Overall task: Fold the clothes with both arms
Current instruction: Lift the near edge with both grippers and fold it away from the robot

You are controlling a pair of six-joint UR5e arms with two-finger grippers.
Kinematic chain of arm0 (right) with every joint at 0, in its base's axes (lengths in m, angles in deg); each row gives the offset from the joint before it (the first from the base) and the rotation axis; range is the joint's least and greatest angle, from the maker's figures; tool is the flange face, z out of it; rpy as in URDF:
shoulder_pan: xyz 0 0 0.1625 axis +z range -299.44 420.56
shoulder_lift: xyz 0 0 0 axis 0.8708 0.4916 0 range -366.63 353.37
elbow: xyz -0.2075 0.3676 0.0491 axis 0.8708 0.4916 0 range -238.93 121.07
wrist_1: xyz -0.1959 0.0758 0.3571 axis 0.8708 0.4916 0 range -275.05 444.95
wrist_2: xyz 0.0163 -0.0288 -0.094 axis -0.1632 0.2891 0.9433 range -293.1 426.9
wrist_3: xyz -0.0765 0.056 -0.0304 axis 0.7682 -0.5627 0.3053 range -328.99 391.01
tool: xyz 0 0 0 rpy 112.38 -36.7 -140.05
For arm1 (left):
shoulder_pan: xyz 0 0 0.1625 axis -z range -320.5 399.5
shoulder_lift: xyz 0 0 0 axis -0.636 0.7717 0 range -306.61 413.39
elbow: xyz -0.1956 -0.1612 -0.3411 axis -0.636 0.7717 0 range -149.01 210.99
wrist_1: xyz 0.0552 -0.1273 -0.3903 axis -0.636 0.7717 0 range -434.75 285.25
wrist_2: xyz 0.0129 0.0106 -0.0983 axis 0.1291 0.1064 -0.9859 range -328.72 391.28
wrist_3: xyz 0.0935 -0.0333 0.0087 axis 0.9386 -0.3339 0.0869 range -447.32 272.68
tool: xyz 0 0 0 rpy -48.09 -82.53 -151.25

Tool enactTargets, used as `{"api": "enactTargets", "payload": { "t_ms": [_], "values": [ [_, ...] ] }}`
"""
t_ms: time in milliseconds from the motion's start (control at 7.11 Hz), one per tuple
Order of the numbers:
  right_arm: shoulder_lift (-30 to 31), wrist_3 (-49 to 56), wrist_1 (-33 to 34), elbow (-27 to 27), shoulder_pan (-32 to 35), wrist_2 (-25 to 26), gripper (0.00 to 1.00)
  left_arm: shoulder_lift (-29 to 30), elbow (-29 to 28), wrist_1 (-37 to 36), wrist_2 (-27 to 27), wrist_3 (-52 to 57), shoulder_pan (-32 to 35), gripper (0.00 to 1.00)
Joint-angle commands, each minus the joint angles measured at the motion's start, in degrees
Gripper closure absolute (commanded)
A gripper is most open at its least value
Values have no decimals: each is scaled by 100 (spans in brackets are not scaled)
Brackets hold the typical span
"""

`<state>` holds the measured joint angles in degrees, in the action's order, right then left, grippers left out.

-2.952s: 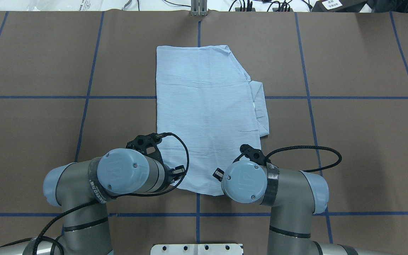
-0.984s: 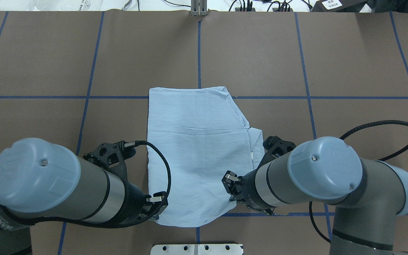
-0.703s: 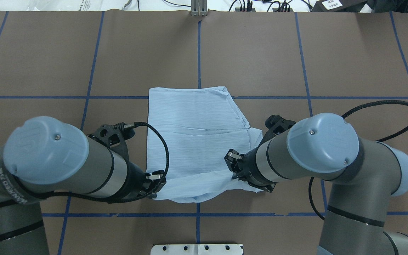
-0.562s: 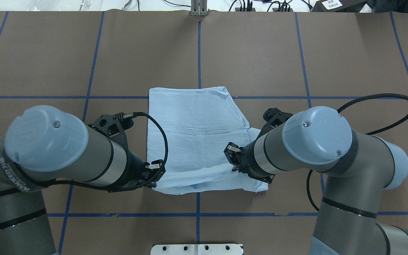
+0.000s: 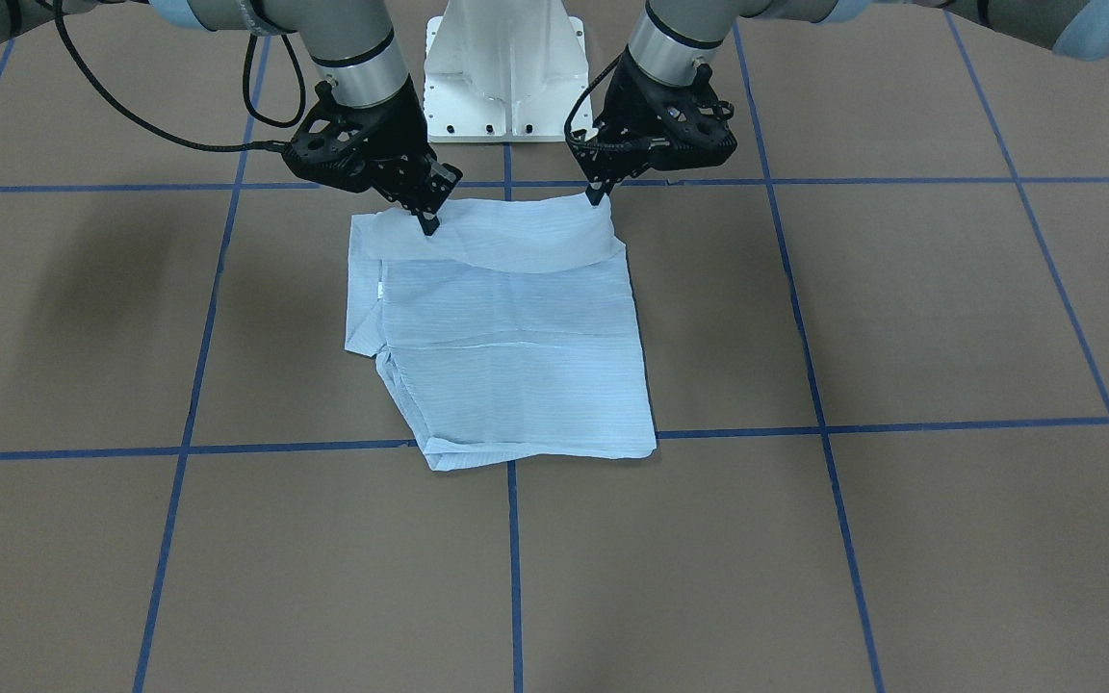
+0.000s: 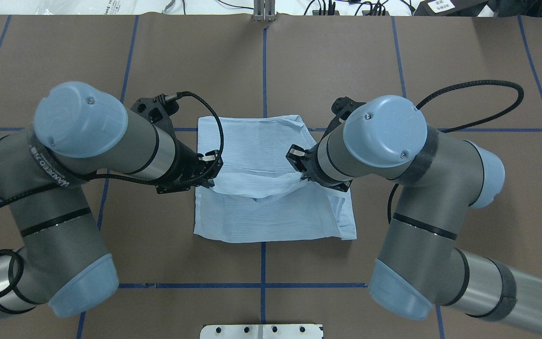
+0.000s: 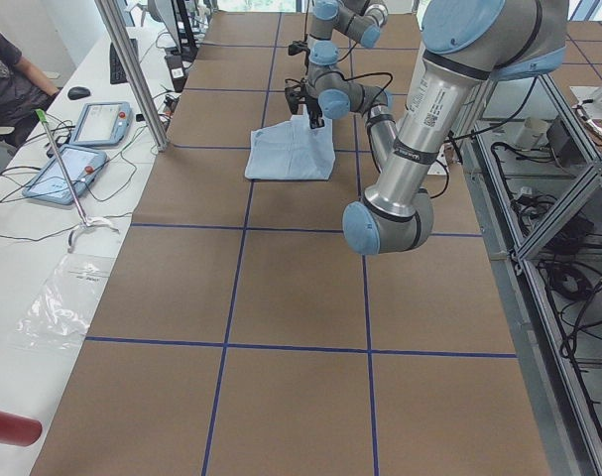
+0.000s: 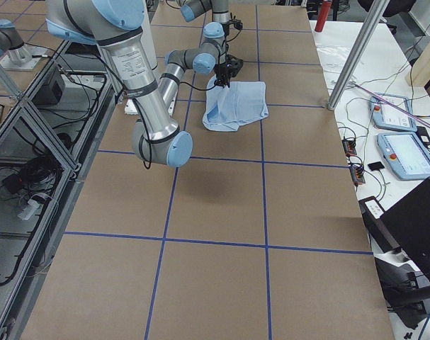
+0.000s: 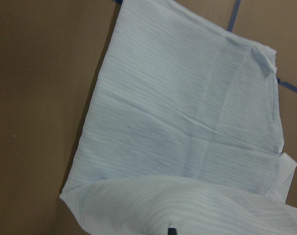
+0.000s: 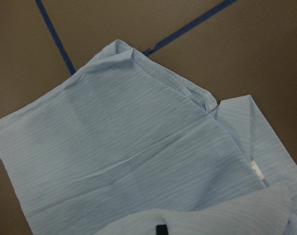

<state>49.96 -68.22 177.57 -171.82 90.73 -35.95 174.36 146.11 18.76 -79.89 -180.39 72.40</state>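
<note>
On the table (image 6: 440,70) we hold the shirt (image 6: 271,216) half folded.
It lies at the centre, near edge raised over its middle; our left gripper (image 6: 207,175) and right gripper (image 6: 301,172) each pinch one corner of that flap.

My table (image 6: 64,47): brown surface, gridded with blue tape lines (image 6: 264,70). One pale-blue shirt (image 6: 271,221) lies on it, centre, partly doubled over.
</note>
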Motion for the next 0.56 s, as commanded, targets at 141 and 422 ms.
{"api": "enactTargets", "payload": {
  "t_ms": [141, 422],
  "values": [
    [-779, 517, -17, 1046, 453, 46, 100, 180, -742, 482, -1, 69, 505, 100],
    [-1271, 633, -723, 2255, 621, 46, 100, 269, -1323, 991, -1, 184, 629, 100]
  ]
}}
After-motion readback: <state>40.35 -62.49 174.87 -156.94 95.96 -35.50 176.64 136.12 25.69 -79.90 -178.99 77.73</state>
